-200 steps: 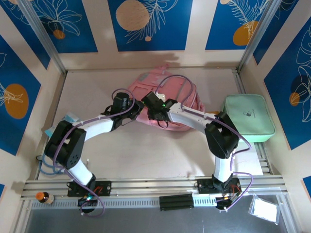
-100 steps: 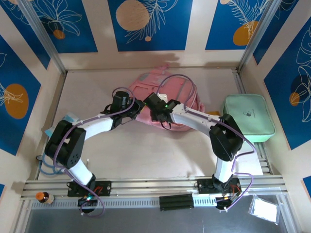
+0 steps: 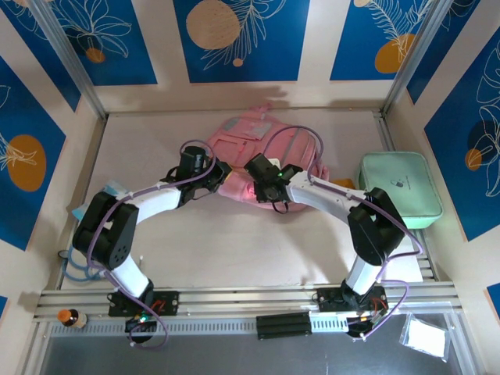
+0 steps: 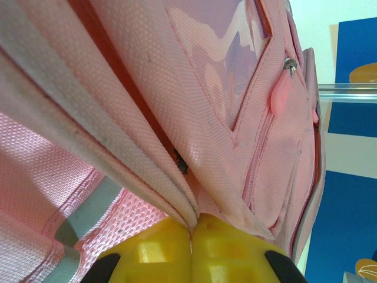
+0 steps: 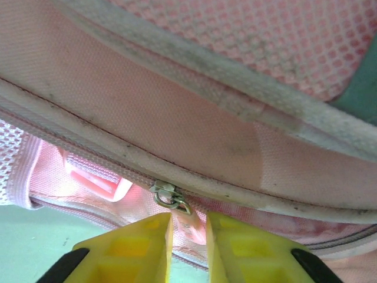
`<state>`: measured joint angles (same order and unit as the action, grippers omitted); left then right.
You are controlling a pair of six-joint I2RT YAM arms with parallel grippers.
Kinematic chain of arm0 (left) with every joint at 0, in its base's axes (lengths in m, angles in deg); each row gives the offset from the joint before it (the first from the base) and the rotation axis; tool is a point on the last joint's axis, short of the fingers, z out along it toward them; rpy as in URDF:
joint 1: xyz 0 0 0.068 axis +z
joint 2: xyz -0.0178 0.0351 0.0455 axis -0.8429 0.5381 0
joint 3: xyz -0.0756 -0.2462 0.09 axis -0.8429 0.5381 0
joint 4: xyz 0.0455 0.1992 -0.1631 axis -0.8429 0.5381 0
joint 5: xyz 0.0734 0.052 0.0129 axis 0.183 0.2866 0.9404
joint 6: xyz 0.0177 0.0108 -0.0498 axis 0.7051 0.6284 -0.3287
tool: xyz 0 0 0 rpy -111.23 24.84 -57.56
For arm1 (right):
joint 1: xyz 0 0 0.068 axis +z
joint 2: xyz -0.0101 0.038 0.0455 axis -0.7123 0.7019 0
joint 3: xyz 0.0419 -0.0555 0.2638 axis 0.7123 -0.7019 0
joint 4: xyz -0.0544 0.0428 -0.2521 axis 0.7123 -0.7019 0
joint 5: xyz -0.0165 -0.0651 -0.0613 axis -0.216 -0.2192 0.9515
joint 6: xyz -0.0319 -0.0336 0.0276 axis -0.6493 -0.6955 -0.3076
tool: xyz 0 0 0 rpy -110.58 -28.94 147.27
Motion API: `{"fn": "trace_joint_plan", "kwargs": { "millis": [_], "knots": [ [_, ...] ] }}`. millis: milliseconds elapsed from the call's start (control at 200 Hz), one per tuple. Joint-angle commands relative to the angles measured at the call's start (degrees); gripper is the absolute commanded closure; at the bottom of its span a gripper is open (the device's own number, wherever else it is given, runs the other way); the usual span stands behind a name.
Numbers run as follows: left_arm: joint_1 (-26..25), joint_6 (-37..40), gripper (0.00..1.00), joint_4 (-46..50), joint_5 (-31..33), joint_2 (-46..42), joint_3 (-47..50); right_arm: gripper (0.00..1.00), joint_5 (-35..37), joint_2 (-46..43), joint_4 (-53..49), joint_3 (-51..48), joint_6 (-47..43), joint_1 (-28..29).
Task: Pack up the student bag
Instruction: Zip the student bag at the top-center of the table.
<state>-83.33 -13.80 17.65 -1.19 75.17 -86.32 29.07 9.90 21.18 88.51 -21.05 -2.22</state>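
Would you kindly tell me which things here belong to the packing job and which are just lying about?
In the job: backpack; left tool, pinching its edge; right tool, gripping its zip pull.
Lying about: green case, perhaps for packing later; small bottle; clear packet.

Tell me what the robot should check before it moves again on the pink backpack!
1. Left end effector pinching the student bag fabric edge: ok, fingers shut on it.
2. Right end effector has the zip pull between its fingers: ok.
3. Zip track ahead free of snags: cannot tell, view too close.
4. Bag open enough for packing: cannot tell.
5. Mint-green case away from both end effectors: ok, it lies to the bag's right.
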Motion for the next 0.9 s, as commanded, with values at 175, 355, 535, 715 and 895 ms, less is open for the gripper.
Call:
{"fn": "trace_joint_plan", "kwargs": {
  "millis": [175, 355, 535, 715, 895],
  "knots": [
    [1.28, 2.49, 1.00, -1.28, 1.00, -0.24, -1.94, 0.70, -7.15, -3.68, 0.02, -2.00, 3.02, -0.40],
    [1.24, 1.88, 1.00, -2.25, 0.42, 0.27, -1.91, 0.70, -7.49, -3.76, 1.14, -3.90, 5.06, -0.49],
    [1.28, 1.71, 1.00, -2.27, 0.13, 0.01, -1.74, 0.69, -5.35, -1.23, 2.56, -2.49, 3.72, -0.49],
    [1.28, 1.24, 1.00, -3.26, 0.78, -0.60, -0.92, 0.68, -1.52, 2.38, 3.78, 0.73, 2.74, -0.57],
    [1.28, 1.37, 1.00, -2.81, 0.61, -0.66, -0.99, 0.68, 2.41, 5.07, 4.03, 3.62, 1.46, -0.40]
  ]
}}
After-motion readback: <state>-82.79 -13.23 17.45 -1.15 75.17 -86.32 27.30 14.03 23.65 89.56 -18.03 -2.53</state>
